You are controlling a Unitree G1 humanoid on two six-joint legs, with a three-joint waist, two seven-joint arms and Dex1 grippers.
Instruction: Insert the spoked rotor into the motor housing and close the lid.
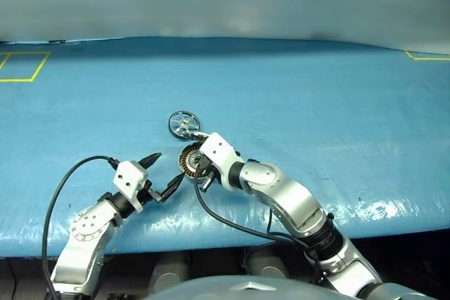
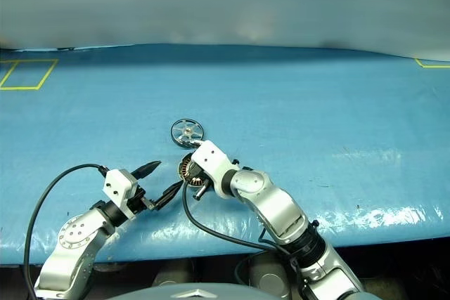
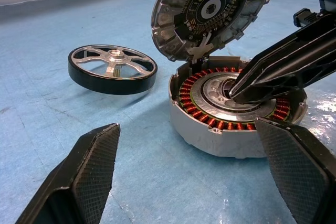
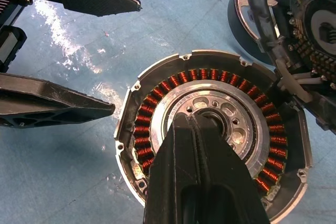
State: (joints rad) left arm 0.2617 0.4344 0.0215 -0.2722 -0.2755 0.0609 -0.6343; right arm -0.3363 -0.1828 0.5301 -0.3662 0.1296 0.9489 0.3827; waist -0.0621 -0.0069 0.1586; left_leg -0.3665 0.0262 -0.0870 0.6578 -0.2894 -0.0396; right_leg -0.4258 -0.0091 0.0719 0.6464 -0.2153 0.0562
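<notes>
Copper windings ring the inside of the motor housing [image 4: 212, 142], and the right wrist view lets us count them as one unbroken band around a silver centre plate with small holes. From the head views we get only a small brown-and-grey disc on the blue table [image 1: 316, 96], half covered by the right gripper [image 1: 199, 161]. That gripper's two black fingers are pressed together into a single point, with the tip over the housing's centre bore; we think it touches the plate, though the angle leaves that unsure.

The left wrist view adds the lid [image 3: 210, 11], standing tilted open from the housing's far edge, its dark inner face with a yellow label turned toward us. It also shows the spoked rotor [image 3: 113, 69] lying flat on the table just beside the housing, apart from it. In the head views the rotor lies beyond the housing.

The left gripper [image 1: 163, 172] stands with its jaws spread wide and empty, near the housing.

We count one housing, one lid, one rotor, two grippers.
</notes>
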